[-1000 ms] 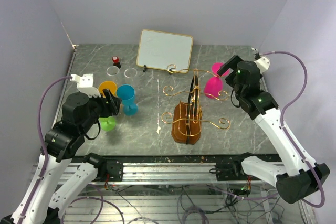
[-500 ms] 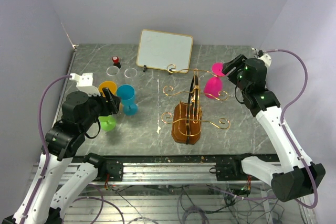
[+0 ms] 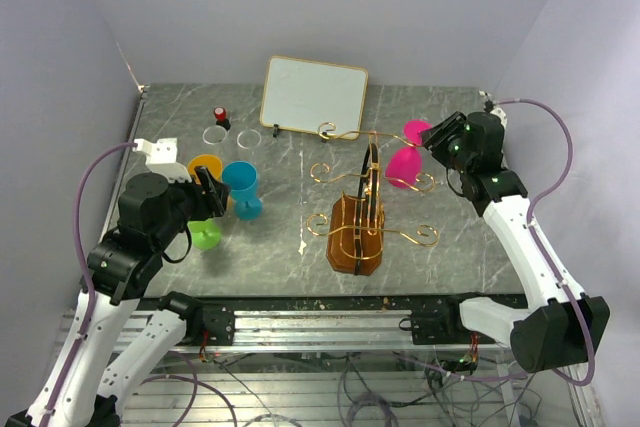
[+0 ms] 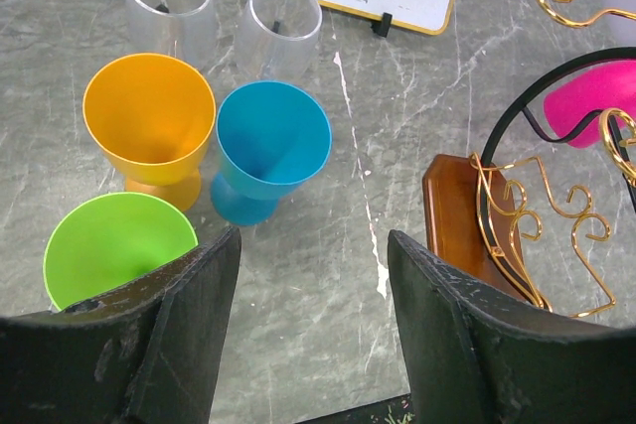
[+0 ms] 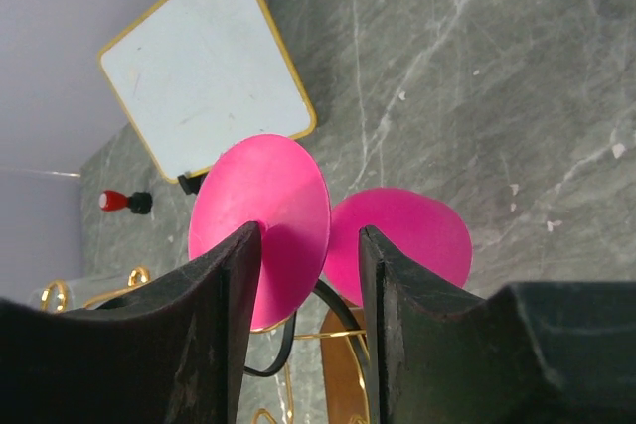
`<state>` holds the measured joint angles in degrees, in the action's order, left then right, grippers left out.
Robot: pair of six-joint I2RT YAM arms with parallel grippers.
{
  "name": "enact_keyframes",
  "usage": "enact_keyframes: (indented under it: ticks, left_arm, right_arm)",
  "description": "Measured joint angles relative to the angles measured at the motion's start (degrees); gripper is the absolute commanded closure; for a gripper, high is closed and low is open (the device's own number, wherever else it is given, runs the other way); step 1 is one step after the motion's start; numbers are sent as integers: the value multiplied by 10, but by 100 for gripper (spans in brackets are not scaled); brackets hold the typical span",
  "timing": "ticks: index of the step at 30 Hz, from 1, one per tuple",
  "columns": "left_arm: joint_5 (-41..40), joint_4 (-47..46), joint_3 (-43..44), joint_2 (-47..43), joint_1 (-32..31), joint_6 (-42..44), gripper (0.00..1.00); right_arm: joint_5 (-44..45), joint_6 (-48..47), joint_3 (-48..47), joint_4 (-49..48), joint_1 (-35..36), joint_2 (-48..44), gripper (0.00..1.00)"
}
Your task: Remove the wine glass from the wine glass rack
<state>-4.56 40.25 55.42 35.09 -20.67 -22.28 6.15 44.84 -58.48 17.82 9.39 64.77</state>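
Item: pink wine glass (image 3: 405, 162), hanging inverted on the wine glass rack (image 3: 357, 227). Right gripper (image 5: 308, 240) is flanking its foot end; we cannot tell whether it is pinching. Left gripper (image 4: 313, 240) is idling, spread. We are advising: seat on the stem, then slide clear along the wire.

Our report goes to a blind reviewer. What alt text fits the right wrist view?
Two black fingers of the right gripper flank the round foot of a pink wine glass on the gold wire of the wine glass rack; whether they grip it is unclear. Behind, a gold-framed white board stands on the grey marble table.
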Motion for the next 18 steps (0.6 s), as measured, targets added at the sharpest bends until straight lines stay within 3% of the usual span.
enact_keyframes:
  ticks: [18]
  left_arm:
    - [0,0,0,-3,0,0,30]
  right_arm:
    - [-7,-14,1,-12,-10,0,82]
